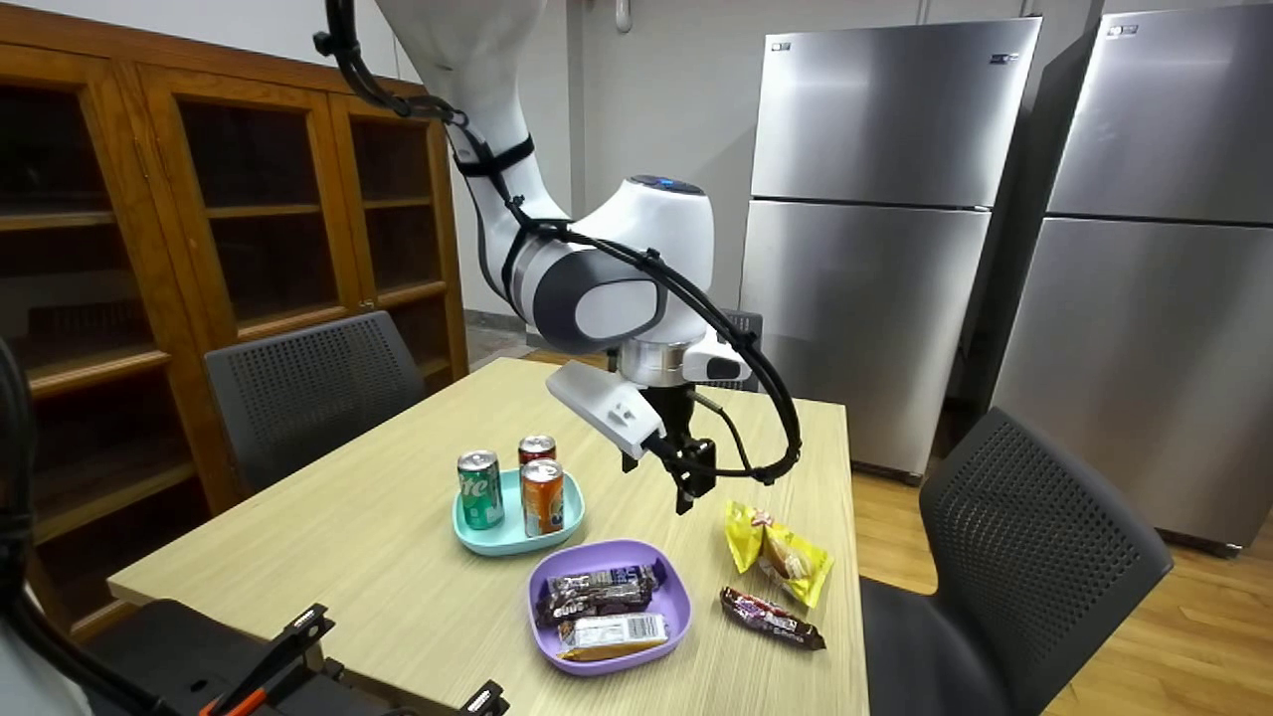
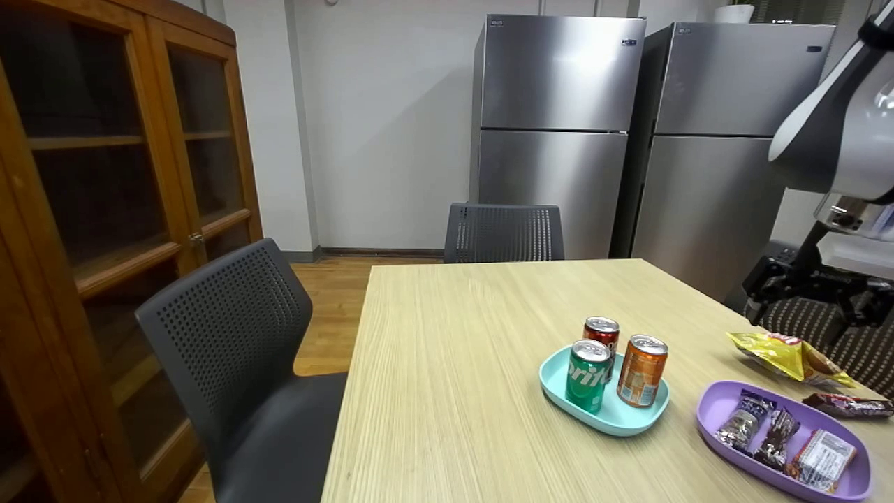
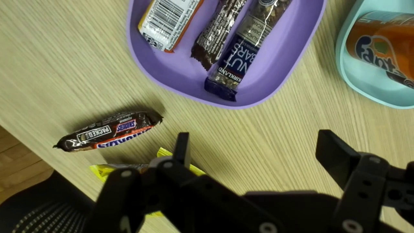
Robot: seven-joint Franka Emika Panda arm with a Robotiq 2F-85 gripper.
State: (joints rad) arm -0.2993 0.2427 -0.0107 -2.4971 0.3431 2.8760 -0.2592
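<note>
My gripper [image 3: 254, 142] stands open above the table, its fingers wide apart and nothing held between them. The yellow snack bag [image 1: 779, 552] lies nearest to it; in the wrist view the left finger hides much of that bag. Beside the bag rests a dark Snickers bar [image 3: 110, 131], alone on the wood. A purple tray [image 3: 181, 76] holds a Kirkland nut bar [image 3: 237, 58], a brown-wrapped bar [image 3: 216, 32] and a white packet with a barcode [image 3: 168, 24]. Both exterior views show the gripper [image 1: 656, 485] raised clear of all these items.
A turquoise tray [image 2: 559, 398] bears a green Sprite can [image 2: 588, 377], an orange Fanta can [image 2: 641, 370] and a dark red can [image 2: 602, 332]. Grey chairs [image 1: 1024, 517] stand around the table [image 2: 447, 363]. Behind are steel fridges [image 1: 875, 298] and a wooden cabinet [image 1: 244, 209].
</note>
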